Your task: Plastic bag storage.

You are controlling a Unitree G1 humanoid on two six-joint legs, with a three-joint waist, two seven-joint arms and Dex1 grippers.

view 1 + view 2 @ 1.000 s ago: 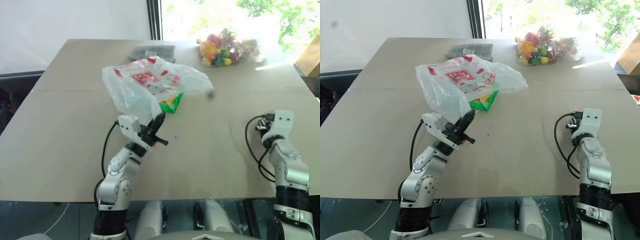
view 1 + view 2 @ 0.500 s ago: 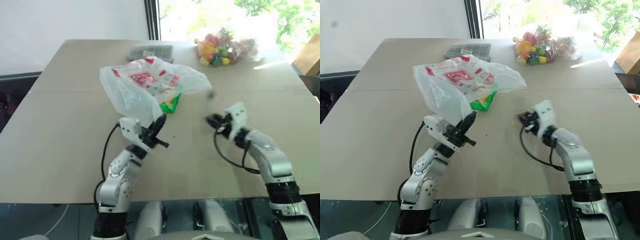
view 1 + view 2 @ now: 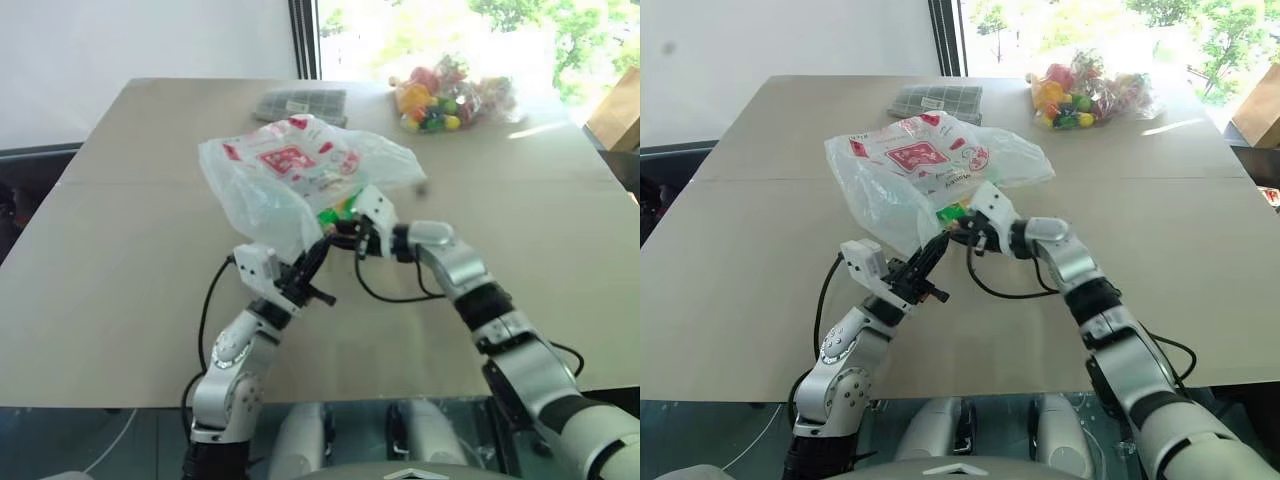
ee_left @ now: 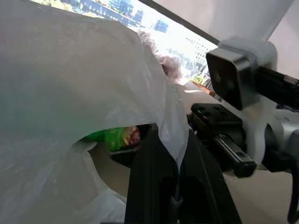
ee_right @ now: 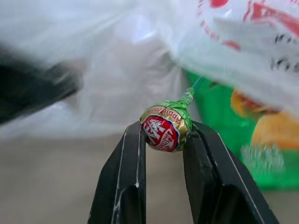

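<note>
Holding the plastic bag (image 3: 925,170) by its lower edge, the left gripper (image 3: 930,262) is clamped shut, apparently to keep the mouth raised. Just beside that mouth, the right gripper (image 5: 163,140) pinches a wrapped sweet (image 5: 166,127) between narrowly parted fingers, probably for dropping inside.

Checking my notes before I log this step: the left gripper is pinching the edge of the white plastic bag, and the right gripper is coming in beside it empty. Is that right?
Not quite. The left gripper does pinch the plastic bag, but the right gripper is not empty: it is shut on a small wrapped sweet, red and green, as the right wrist view shows.
</note>
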